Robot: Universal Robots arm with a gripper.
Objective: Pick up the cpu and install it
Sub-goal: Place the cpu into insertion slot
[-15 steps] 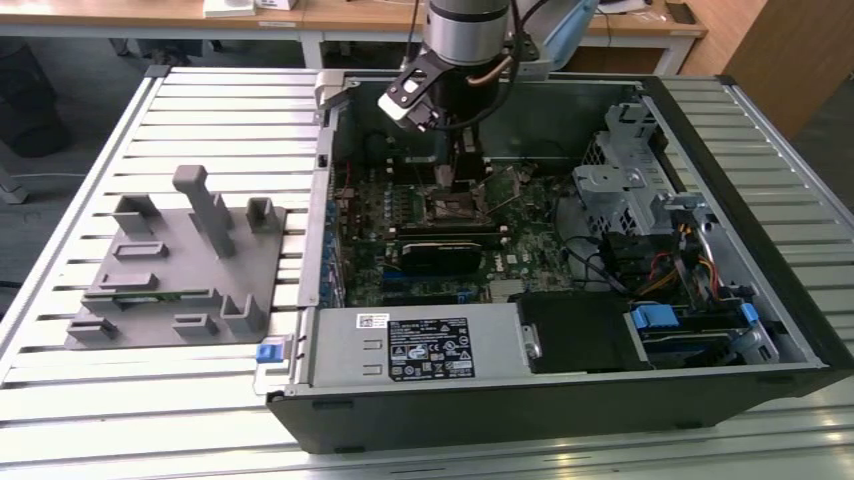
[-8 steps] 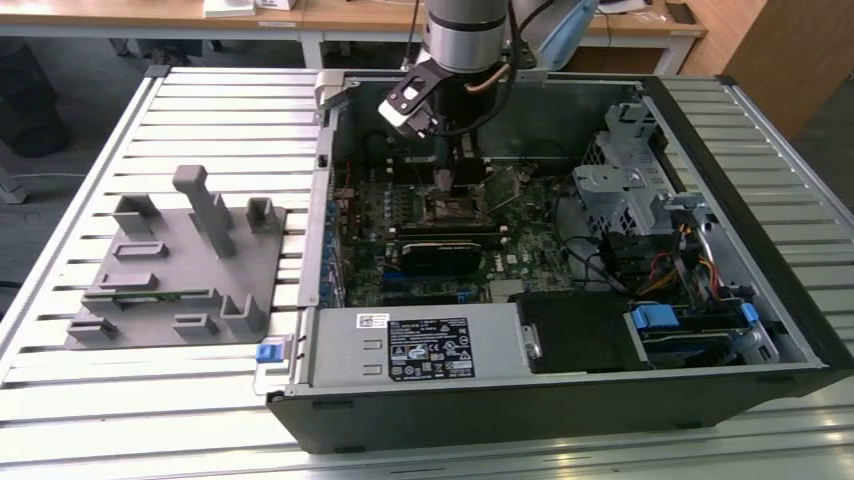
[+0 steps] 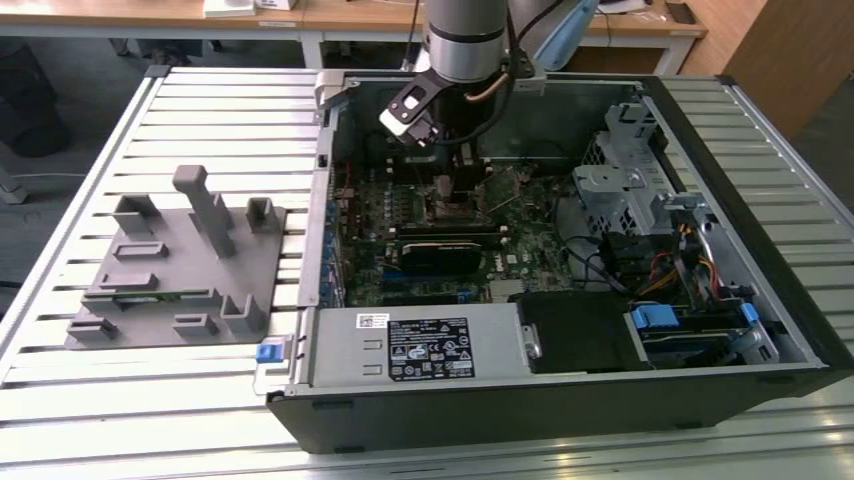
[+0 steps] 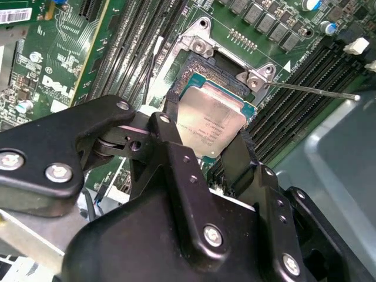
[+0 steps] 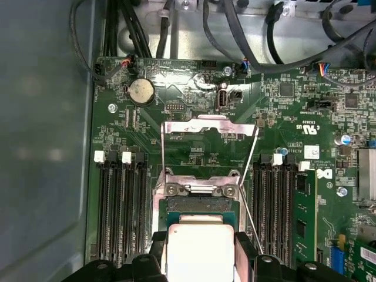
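Green motherboard (image 5: 200, 135) inside open case (image 3: 561, 415), gripper (image 4: 205, 138) tight on the cpu (image 4: 211, 114) over socket (image 4: 194, 76), memory slots (image 5: 120, 205) and lever (image 4: 311, 89) alongside.

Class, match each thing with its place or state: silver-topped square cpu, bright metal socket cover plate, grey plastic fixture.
Things:
1. silver-topped square cpu
2. bright metal socket cover plate
3. grey plastic fixture

Places or states:
A. swung open
B. on the slatted table beside the black computer case
C. held in the black gripper

Pairs: 1-C, 2-A, 3-B
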